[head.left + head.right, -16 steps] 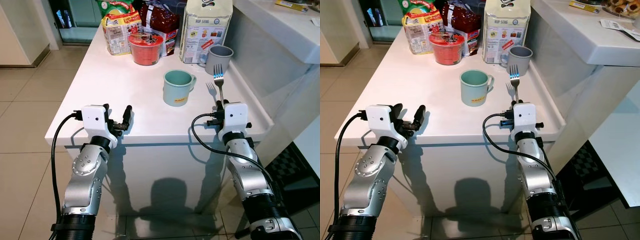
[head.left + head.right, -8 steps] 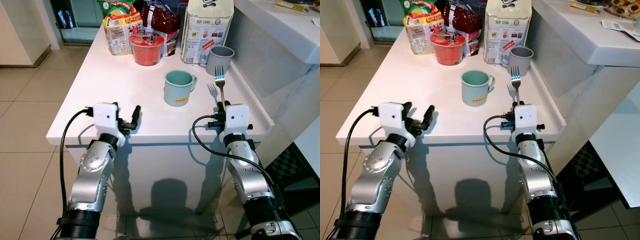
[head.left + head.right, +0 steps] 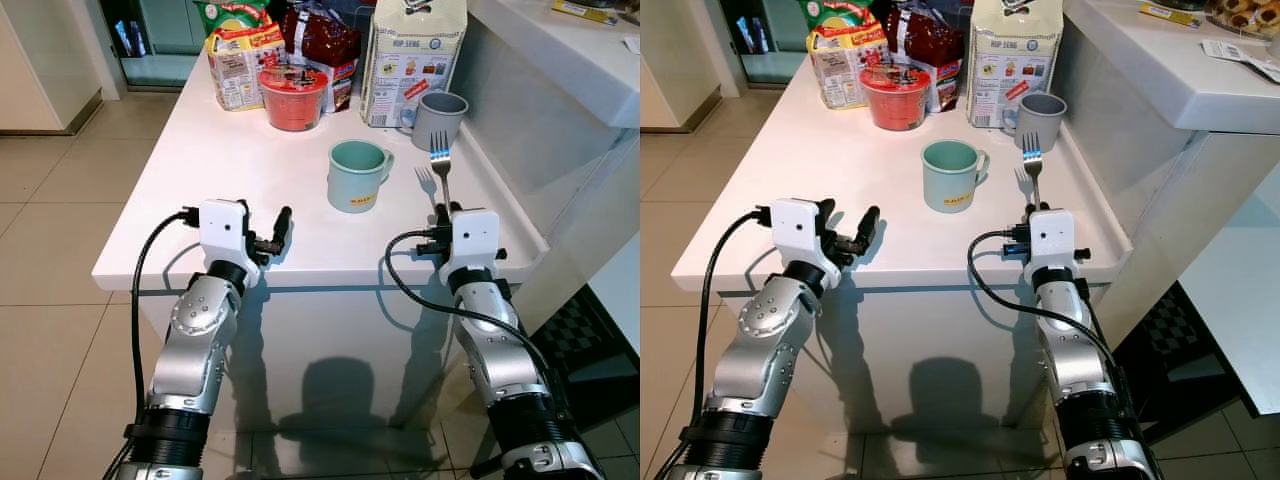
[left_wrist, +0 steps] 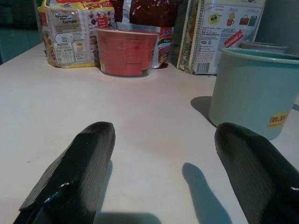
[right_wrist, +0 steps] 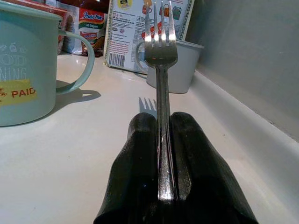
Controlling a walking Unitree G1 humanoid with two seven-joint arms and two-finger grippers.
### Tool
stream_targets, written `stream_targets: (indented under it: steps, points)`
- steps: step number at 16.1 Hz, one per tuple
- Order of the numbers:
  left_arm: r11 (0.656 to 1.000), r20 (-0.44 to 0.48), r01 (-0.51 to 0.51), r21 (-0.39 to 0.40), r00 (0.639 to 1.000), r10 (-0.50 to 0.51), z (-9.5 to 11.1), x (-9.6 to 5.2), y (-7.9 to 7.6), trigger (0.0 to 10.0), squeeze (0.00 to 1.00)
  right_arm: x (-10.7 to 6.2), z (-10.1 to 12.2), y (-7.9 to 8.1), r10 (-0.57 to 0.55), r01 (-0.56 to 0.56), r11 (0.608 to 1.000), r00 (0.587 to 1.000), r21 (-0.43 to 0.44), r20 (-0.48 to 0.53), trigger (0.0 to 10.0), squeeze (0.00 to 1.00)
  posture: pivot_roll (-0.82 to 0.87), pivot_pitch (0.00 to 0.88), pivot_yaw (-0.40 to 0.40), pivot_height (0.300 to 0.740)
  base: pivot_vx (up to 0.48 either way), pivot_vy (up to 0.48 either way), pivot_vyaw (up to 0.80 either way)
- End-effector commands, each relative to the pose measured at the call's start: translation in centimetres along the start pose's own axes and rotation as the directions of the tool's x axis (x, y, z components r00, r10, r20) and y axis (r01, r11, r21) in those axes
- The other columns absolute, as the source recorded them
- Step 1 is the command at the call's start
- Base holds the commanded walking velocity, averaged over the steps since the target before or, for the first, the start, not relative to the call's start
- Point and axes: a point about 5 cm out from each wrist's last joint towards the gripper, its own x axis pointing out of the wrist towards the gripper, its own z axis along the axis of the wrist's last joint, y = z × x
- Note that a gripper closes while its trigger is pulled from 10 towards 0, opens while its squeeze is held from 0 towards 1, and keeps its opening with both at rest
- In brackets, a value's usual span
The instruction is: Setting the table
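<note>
At the table's near edge, the left gripper (image 3: 270, 228) hovers just over the white table (image 3: 230, 160), fingers spread wide and holding nothing. The right gripper (image 3: 441, 210) is clamped on a fork (image 3: 438, 160), tines pointing away over the tabletop. Beyond sit a green mug (image 3: 356, 175), then a grey mug (image 3: 438, 118), a red tub (image 3: 293, 96) and food packets (image 3: 240, 62).
</note>
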Motion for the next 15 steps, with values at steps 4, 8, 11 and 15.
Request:
stream_targets:
  steps: [4, 8, 11, 15]
  points:
    - [1.000, 0.026, 0.001, 0.001, 1.000, -0.001, 0.46, 0.37, -0.22, 10.0, 0.00, 0.02, -0.02, -0.70, -0.013, 0.012, 1.000, 1.000, -0.011, -0.011, 0.0, 0.00, 0.00, 0.000, -0.008, 0.740, 0.000, 0.000, 0.00]
    - [1.000, 0.040, -0.003, -0.012, 0.999, 0.003, 0.72, 0.64, -0.42, 10.0, 0.00, 0.01, -0.17, -0.97, -0.023, 0.022, 1.000, 1.000, -0.010, -0.020, 0.0, 0.00, 0.00, 0.000, -0.006, 0.740, 0.000, 0.000, 0.00]
    - [1.000, 0.044, -0.012, -0.024, 0.999, 0.013, 0.88, 0.82, -0.25, 10.0, 0.00, 0.03, -0.35, -1.30, -0.035, 0.035, 0.999, 0.999, -0.001, -0.035, 0.0, 0.00, 0.00, 0.000, -0.006, 0.740, 0.000, 0.000, 0.00]
    - [0.999, 0.049, -0.018, -0.031, 0.999, 0.020, 0.99, 0.94, -0.21, 10.0, 0.00, 0.05, -0.35, -1.35, -0.036, 0.036, 0.999, 0.999, -0.001, -0.036, 0.0, 0.00, 0.00, 0.000, -0.005, 0.740, 0.000, 0.000, 0.00]
